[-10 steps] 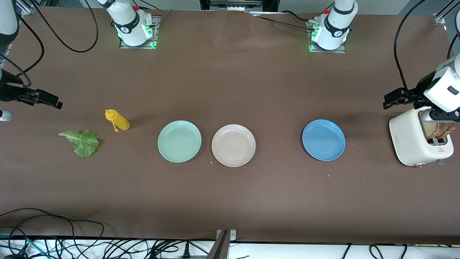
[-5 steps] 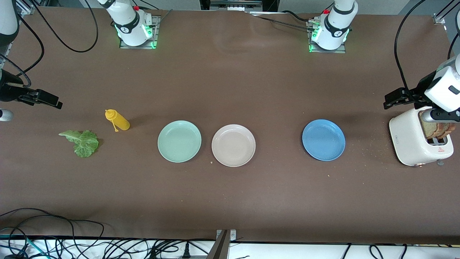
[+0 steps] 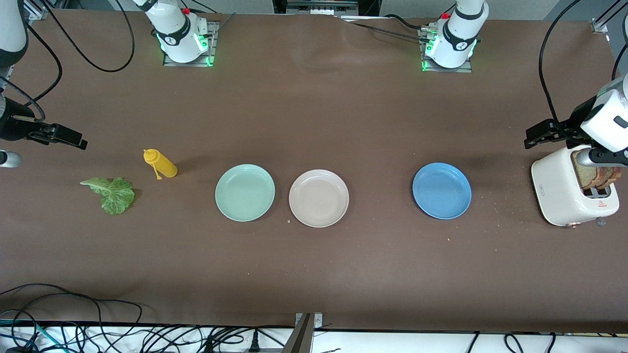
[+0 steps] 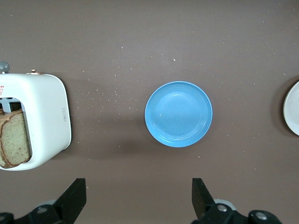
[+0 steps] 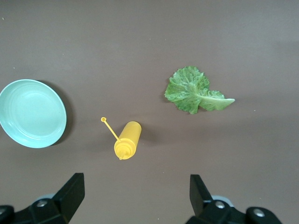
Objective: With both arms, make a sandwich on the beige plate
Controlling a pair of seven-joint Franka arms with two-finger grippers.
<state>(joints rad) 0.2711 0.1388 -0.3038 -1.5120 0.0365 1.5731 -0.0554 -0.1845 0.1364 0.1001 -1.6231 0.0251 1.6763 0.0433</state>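
Observation:
The beige plate (image 3: 319, 198) sits bare mid-table between a mint-green plate (image 3: 245, 192) and a blue plate (image 3: 441, 190); its edge (image 4: 293, 109) shows in the left wrist view. Two brown bread slices (image 3: 596, 176) (image 4: 16, 140) stand in the white toaster (image 3: 564, 193) at the left arm's end. A green lettuce leaf (image 3: 114, 193) (image 5: 194, 91) lies flat at the right arm's end. My left gripper (image 4: 139, 184) hangs open and empty over bare table beside the toaster. My right gripper (image 5: 136, 179) hangs open and empty over bare table beside the yellow bottle.
A yellow squeeze bottle (image 3: 160, 163) (image 5: 127, 140) stands upright between the lettuce and the mint-green plate (image 5: 30, 113). The blue plate (image 4: 178, 114) holds nothing. Crumbs dot the brown cloth around the toaster (image 4: 46, 116). Cables hang along the table's near edge.
Both hands have shifted only very slightly. Nothing on the table has moved.

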